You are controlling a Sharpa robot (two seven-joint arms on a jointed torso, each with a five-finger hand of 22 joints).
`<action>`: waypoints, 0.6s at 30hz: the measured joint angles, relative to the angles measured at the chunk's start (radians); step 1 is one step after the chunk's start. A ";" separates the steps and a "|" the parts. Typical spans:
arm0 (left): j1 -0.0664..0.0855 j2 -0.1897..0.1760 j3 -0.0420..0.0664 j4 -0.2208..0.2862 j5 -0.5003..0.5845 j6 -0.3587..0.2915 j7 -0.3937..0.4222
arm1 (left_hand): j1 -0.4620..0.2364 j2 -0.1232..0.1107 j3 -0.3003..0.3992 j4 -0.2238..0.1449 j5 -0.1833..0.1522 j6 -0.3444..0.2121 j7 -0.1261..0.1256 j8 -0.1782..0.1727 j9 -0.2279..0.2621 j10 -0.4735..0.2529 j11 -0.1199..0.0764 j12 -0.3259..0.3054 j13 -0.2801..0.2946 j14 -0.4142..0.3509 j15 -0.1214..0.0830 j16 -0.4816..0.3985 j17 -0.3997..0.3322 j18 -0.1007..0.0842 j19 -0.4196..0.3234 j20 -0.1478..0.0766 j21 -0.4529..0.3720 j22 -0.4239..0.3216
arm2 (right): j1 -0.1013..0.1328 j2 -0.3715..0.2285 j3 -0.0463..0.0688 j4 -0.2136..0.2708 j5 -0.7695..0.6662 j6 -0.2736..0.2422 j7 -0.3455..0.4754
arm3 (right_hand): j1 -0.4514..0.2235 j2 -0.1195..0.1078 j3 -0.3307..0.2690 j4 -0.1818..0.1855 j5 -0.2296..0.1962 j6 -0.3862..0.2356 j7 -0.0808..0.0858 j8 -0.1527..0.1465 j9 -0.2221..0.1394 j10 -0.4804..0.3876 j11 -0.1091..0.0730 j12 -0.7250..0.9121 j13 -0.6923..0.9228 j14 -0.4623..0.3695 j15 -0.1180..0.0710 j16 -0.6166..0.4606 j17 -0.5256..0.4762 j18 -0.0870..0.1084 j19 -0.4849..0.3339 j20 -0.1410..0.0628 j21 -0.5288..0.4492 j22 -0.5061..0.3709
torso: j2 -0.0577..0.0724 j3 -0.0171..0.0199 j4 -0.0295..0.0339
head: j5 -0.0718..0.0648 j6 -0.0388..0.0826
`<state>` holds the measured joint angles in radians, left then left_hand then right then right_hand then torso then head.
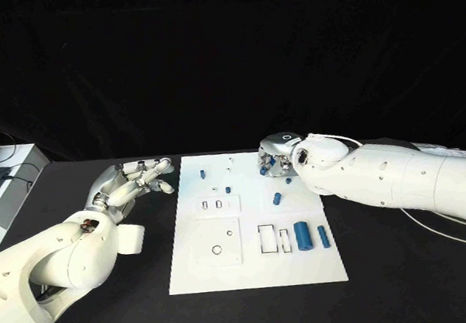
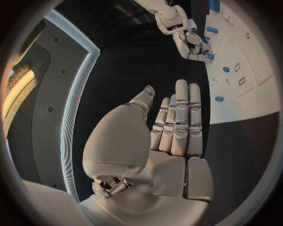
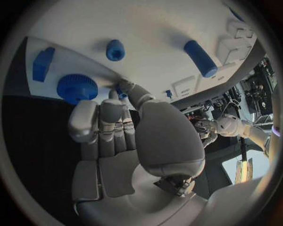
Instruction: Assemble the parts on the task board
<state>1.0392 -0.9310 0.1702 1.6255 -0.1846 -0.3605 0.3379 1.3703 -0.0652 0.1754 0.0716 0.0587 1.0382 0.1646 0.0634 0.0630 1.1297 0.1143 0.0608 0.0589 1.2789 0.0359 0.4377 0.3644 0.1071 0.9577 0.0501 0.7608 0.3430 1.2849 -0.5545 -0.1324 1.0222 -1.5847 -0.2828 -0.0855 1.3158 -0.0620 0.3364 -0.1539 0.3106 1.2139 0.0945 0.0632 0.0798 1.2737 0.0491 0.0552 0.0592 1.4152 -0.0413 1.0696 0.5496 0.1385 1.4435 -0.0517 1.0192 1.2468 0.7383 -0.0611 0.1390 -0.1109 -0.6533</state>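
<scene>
While black cloth draped the room behind, the white rectangular task board [image 1: 256, 272] lay mid-table on the matte black table [image 1: 426, 289]. The silver left hand [image 1: 129, 184] hovered beside it, fingers straight, holding nothing; the silver right hand [image 1: 278, 157] pinched a small blue part [image 3: 122, 95] at the board's far right edge. No writing was legible

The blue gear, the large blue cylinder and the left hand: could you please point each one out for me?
blue gear [image 3: 77, 87], right wrist view, on its toothed top face.
large blue cylinder [image 1: 303, 233], head view, mid-length on its side.
left hand [image 1: 133, 184], head view, on the palm.
</scene>
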 measured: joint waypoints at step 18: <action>0.000 -0.003 0.000 -0.005 -0.001 0.003 -0.011 | 0.004 0.004 0.006 -0.017 0.000 0.000 0.000 0.000 0.000 0.000 0.000 0.000 0.000 -0.007 0.000 0.004 -0.002 0.000 -0.004 -0.004 0.004 -0.001 | 0.007 -0.005 0.016 0.040 0.100 -0.091 -0.057 | -0.018 0.023 0.026 -0.041 -0.003 0.002 -0.002 0.002 0.000 0.007 0.000 -0.003 0.000 0.000 0.000 0.006 0.008 -0.010 0.007 -0.007 -0.029 0.061 | 0.009 -0.0031 0.0017 | 0.001 0.008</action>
<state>1.0392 -0.9342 0.1702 1.6202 -0.1858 -0.3577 0.3274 1.3744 -0.0611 0.1811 0.0549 0.0587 1.0382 0.1646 0.0634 0.0629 1.1297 0.1143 0.0608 0.0588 1.2716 0.0358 0.4413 0.3622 0.1072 0.9540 0.0464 0.7647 0.3422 1.2920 -0.5599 -0.1162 1.0621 -1.4845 -0.3741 -0.1426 1.2977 -0.0393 0.3619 -0.1949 0.3074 1.2158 0.0929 0.0653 0.0798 1.2805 0.0492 0.0519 0.0593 1.4152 -0.0413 1.0754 0.5578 0.1285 1.4506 -0.0587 0.9899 1.3081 0.7473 -0.0641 0.1407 -0.1100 -0.6451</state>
